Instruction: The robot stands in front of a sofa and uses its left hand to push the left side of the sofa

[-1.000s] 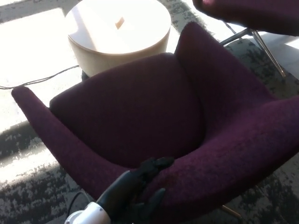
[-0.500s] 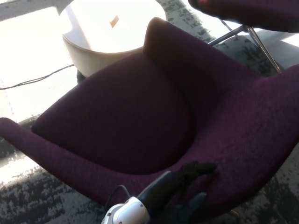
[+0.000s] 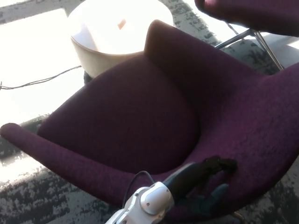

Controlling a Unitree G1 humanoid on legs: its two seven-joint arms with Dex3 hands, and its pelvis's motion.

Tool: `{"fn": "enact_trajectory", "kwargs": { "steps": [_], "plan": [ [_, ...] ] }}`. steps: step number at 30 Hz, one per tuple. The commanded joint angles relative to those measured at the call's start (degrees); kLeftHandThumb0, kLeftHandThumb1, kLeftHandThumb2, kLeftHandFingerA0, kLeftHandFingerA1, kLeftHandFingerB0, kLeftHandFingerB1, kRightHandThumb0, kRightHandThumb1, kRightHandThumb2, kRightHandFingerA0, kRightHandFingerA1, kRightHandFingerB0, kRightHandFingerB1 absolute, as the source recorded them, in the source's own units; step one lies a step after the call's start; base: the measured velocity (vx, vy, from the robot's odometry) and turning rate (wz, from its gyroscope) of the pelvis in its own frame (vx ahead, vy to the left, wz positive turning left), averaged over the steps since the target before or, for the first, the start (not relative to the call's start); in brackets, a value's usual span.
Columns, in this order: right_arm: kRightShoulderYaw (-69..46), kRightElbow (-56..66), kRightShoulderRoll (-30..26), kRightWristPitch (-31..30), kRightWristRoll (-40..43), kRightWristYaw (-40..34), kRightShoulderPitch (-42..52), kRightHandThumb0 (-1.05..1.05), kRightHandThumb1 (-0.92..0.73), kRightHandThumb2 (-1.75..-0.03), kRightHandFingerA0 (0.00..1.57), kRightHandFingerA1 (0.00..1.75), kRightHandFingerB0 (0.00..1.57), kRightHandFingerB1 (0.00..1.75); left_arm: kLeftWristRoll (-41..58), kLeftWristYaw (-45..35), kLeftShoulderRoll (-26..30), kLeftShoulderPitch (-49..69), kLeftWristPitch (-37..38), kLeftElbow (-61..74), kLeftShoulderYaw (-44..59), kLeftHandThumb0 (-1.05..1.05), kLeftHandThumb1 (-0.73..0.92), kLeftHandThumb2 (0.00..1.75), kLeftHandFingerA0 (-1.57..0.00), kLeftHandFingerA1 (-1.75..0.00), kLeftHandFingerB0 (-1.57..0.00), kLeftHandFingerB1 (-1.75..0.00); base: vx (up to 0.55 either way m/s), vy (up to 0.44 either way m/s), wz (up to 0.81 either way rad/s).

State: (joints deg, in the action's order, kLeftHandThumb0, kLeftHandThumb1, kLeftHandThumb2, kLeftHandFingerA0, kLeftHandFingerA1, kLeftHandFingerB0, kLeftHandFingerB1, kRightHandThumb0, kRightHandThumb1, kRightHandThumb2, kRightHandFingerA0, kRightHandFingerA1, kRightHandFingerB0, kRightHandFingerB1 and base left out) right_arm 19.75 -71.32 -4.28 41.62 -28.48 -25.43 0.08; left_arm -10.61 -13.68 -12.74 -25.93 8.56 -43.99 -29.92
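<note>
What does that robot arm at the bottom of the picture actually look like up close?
Only the left arm shows. Its wrist section is a glossy white rounded shell with dark seams. A thin black cable loops over it. Beyond that comes a black forearm piece and the left hand, matte black with thick, blunt fingers. No markings are visible. The right arm is out of view.

A round, pale side table (image 3: 112, 44) is seen at the top of the view, brightly lit, with a small orange object (image 3: 122, 24) lying on its top; what that object is cannot be told. A thin black cable (image 3: 42, 80) is laid across the sunlit floor to the left of the table. A second purple seat (image 3: 252, 14) on slanted metal legs (image 3: 261, 39) is cut off at the upper right. Grey mottled carpet (image 3: 32, 200) is spread underneath.
</note>
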Motion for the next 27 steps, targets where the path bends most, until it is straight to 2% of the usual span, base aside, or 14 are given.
{"fn": "enact_trajectory", "kwargs": {
  "steps": [1,2,5,6,7,8,10,11,13,14,15,17,18,27],
  "plan": [
    [-0.4,-0.2,-0.9,1.4,0.7,0.2,-0.2,-0.52,-0.77,-0.62,0.53,0.61,0.52,0.43,-1.5,-1.8,-5.5,-4.2,-4.5,-1.8,-1.1,-0.94,0.92,0.70,-0.10,-0.30,-0.10,-0.25,0.00,0.000,0.00],
    [0.3,-0.1,-1.2,1.3,-0.4,-1.0,-0.5,-0.52,-0.78,-0.63,0.53,0.65,0.52,0.43,-1.5,-1.8,-5.8,-4.4,-4.2,-2.3,-1.0,-1.00,0.80,0.79,-0.09,-0.31,-0.12,-0.24,0.00,0.000,0.00],
    [0.5,0.0,-1.5,1.8,-0.7,-1.3,-0.7,-0.51,-0.77,-0.63,0.53,0.66,0.52,0.44,-1.2,-2.5,-6.1,-4.5,-3.8,-2.5,-0.8,-1.02,0.81,0.80,-0.08,-0.32,-0.12,-0.24,0.00,0.000,0.00],
    [0.4,0.0,-1.5,1.8,-0.6,-1.4,-0.7,-0.50,-0.76,-0.63,0.53,0.65,0.52,0.45,-1.1,-2.6,-6.1,-4.3,-3.4,-2.5,-0.8,-0.93,0.92,0.71,-0.10,-0.32,-0.10,-0.26,0.00,0.000,0.00],
    [0.3,0.2,-1.4,1.8,-0.5,-1.5,-0.7,-0.50,-0.76,-0.63,0.53,0.65,0.52,0.45,-1.1,-2.6,-6.0,-4.0,-3.0,-2.5,-0.9,-0.93,0.92,0.71,-0.10,-0.32,-0.10,-0.26,0.00,0.000,0.00],
    [0.5,0.2,-1.5,1.6,-0.7,-1.6,-0.6,-0.50,-0.76,-0.63,0.52,0.66,0.52,0.44,-1.2,-2.6,-6.0,-3.8,-3.0,-2.5,-0.9,-0.89,0.71,1.13,-0.04,-0.39,-0.04,-0.27,0.00,0.000,0.00],
    [0.6,0.2,-1.6,2.0,-0.8,-1.8,-0.5,-0.49,-0.76,-0.63,0.53,0.67,0.53,0.45,-1.5,-2.6,-5.3,-2.9,-2.5,-2.3,-1.3,-0.90,0.73,1.14,-0.03,-0.36,-0.08,-0.26,0.00,0.000,0.00],
    [0.5,0.3,-1.4,1.8,-0.6,-1.6,-0.6,-0.52,-0.77,-0.62,0.53,0.64,0.54,0.45,-1.8,-2.7,-4.7,-2.9,-2.4,-2.5,-1.4,-0.94,0.92,0.72,-0.06,-0.30,-0.07,-0.26,0.00,0.000,0.00],
    [0.3,0.3,-1.4,1.5,-0.4,-1.2,-0.6,-0.52,-0.77,-0.63,0.53,0.63,0.54,0.45,-2.2,-2.6,-4.2,-2.8,-2.2,-2.5,-1.5,-0.93,0.92,0.72,-0.04,-0.29,-0.07,-0.26,0.00,0.000,0.00],
    [-0.8,0.2,-0.9,1.6,1.2,0.7,-0.5,-0.51,-0.75,-0.62,0.52,0.61,0.55,0.44,-2.1,-2.6,-3.7,-2.8,-1.6,-2.7,-1.3,-0.86,0.72,1.15,-0.01,-0.34,-0.04,-0.26,0.00,0.000,0.00],
    [-0.8,0.2,-0.9,1.6,1.1,0.7,-0.5,-0.50,-0.74,-0.62,0.53,0.61,0.55,0.44,-2.1,-2.6,-3.6,-2.8,-1.8,-2.6,-1.3,-0.92,0.92,0.73,-0.04,-0.29,-0.08,-0.26,0.00,0.000,0.00],
    [-0.9,0.1,-0.9,1.9,0.9,0.6,-0.5,-0.49,-0.74,-0.62,0.52,0.66,0.55,0.44,-2.4,-2.6,-3.5,-2.7,-2.0,-2.4,-1.4,-0.95,0.91,0.74,-0.03,-0.28,-0.08,-0.26,0.00,0.000,0.00],
    [-0.5,0.1,-1.0,1.8,0.4,0.0,-0.6,-0.53,-0.76,-0.63,0.53,0.66,0.55,0.45,-2.1,-2.9,-3.5,-2.7,-1.7,-2.6,-1.2,-0.88,0.72,1.14,-0.02,-0.31,-0.04,-0.25,0.00,0.000,0.00],
    [0.8,0.2,-1.4,1.6,-0.9,-1.5,-0.8,-0.50,-0.76,-0.62,0.53,0.63,0.55,0.45,-2.7,-2.9,-2.9,-0.7,-0.3,-1.0,-1.5,-0.89,0.74,1.15,-0.05,-0.35,-0.06,-0.26,0.00,0.000,0.00]
  ]
}}
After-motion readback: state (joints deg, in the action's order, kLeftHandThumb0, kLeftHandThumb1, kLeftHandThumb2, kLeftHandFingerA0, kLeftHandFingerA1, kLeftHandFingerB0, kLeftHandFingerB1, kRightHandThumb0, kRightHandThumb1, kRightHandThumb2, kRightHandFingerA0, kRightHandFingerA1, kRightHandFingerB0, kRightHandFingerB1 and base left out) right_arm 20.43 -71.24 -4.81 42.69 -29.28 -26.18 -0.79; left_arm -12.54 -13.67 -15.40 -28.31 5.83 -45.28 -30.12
